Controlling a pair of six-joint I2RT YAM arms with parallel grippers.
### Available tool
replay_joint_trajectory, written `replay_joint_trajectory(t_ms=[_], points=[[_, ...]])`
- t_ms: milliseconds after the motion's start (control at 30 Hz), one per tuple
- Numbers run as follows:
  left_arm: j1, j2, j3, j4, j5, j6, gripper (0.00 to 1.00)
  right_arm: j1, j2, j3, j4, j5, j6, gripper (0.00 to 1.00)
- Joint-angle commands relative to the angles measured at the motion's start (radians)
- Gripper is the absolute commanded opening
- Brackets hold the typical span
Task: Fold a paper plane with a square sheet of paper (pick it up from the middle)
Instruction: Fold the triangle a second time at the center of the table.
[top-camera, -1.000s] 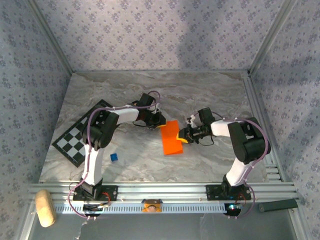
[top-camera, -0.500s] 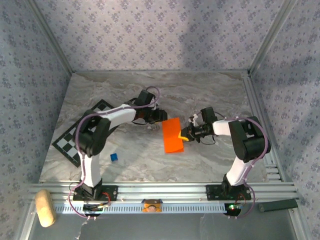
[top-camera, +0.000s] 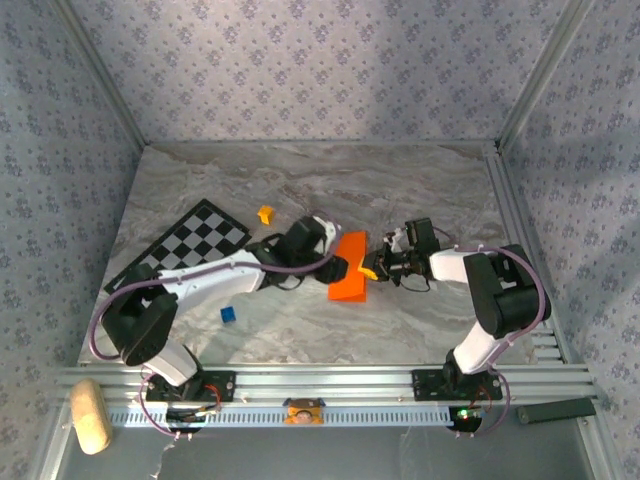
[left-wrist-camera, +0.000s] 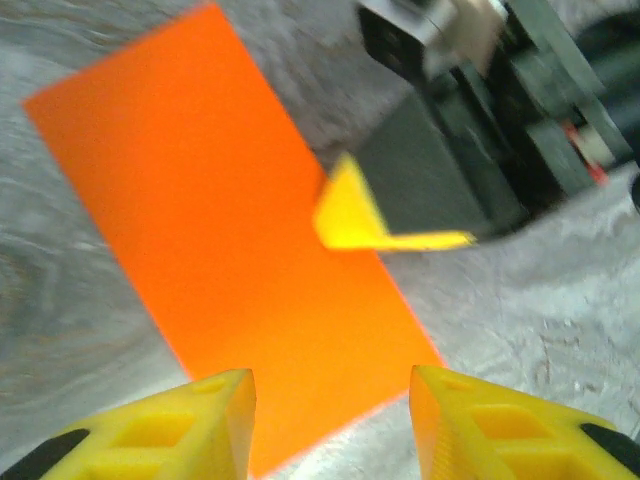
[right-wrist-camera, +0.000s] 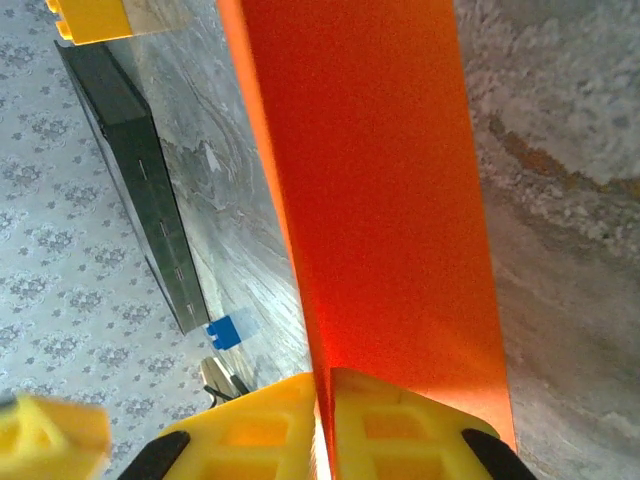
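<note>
The thin bright orange sheet of paper (top-camera: 347, 270), folded to a long rectangle, sits near the middle of the grey marbled worktop (top-camera: 420, 190). The right end effector (right-wrist-camera: 322, 415) is clenched on the sheet's 3 o'clock edge, with the paper pinched between its yellow fingers. The left end effector (left-wrist-camera: 330, 400) hovers over the 9 o'clock side, released, fingers spread. A small blue cube (top-camera: 228, 314) lies at 8 o'clock from the sheet, and a small yellow-orange cube (top-camera: 265, 213) at 10 o'clock.
</note>
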Motion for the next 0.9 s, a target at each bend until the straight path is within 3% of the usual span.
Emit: replay_joint_trajectory(t_ms=[0,367,867], points=[[-0.068,0.026,0.032,-0.048,-0.151,0.107,0.46,0.005,-0.011,0.016,-0.028,-0.002,0.001,0.13],[-0.248,0.210,0.189,-0.200,-0.350,0.269,0.58,0.004,0.002,0.037,-0.063,-0.007,-0.018,0.11],[-0.314,0.297,0.219,-0.184,-0.517,0.315,0.60,-0.001,-0.002,0.038,-0.087,0.008,-0.029,0.11]])
